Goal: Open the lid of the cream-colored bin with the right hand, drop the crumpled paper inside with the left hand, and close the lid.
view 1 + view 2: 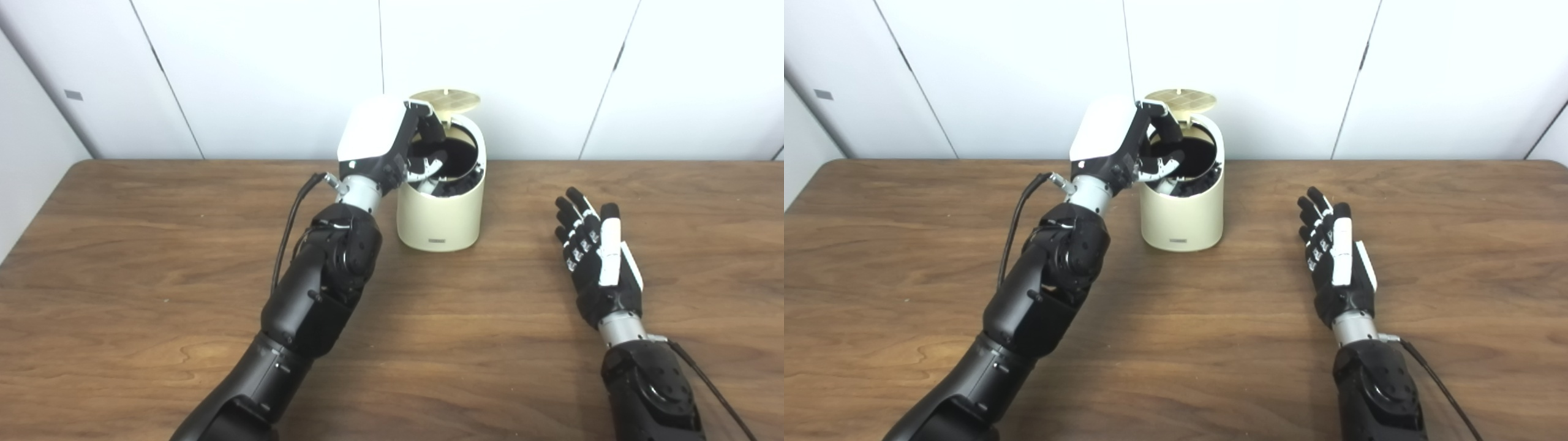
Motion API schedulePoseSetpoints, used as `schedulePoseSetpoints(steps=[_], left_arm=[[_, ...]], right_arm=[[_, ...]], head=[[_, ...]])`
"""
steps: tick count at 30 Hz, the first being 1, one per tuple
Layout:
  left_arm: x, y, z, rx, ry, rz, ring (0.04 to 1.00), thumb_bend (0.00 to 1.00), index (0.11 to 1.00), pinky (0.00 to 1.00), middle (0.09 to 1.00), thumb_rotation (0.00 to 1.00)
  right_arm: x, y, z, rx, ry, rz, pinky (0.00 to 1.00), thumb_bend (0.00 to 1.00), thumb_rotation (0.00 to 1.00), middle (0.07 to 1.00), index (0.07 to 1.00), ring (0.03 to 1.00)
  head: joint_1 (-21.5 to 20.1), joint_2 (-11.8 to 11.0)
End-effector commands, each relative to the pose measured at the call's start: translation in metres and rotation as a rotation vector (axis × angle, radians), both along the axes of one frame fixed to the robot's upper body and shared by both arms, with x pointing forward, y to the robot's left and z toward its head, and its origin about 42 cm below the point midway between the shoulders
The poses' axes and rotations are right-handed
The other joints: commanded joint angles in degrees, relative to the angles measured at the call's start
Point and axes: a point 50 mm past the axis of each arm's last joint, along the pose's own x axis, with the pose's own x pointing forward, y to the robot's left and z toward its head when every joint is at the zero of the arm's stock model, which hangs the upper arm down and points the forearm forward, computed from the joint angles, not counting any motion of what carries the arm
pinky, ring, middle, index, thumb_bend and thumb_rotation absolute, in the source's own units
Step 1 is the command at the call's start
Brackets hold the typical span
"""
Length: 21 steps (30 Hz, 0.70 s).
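The cream-colored bin (pixel 440 217) stands at the back middle of the table, its round lid (pixel 445 101) tipped up behind the dark opening. My left hand (pixel 392 144) hovers over the bin's left rim, fingers spread and reaching into the opening, holding nothing that I can see. No crumpled paper shows anywhere; the inside of the bin is dark. My right hand (pixel 597 251) rests on the table to the right of the bin, well apart from it, fingers straight and apart, empty.
The wooden table (pixel 122 275) stretches wide to both sides and toward me. White wall panels (pixel 245 73) stand right behind the bin. A black cable (pixel 291 226) loops beside my left forearm.
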Motion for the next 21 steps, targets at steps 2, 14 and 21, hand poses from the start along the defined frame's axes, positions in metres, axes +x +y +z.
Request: schedulePoseSetpoints(steps=[2,14,21], left_arm=[[-0.004,-0.006,0.034,-0.019,-0.118,-0.038,0.414,0.47,0.515,0.30,0.506,0.00],[-0.015,0.014,0.039,-0.066,-0.140,-0.016,0.380,0.47,0.502,0.30,0.464,0.00],[-0.024,0.032,0.039,-0.113,-0.133,-0.010,0.369,0.47,0.516,0.29,0.473,0.00]], right_arm=[[0.005,-0.001,0.009,-0.004,-0.034,-0.001,1.00,0.61,1.00,0.930,0.918,0.981],[0.005,0.001,0.009,0.006,-0.033,-0.002,1.00,0.62,1.00,0.928,0.916,0.982],[0.006,-0.002,0.007,-0.001,-0.028,-0.002,1.00,0.62,1.00,0.923,0.911,0.979]], head=[[0.02,0.02],[-0.03,-0.09],[0.18,-0.20]])
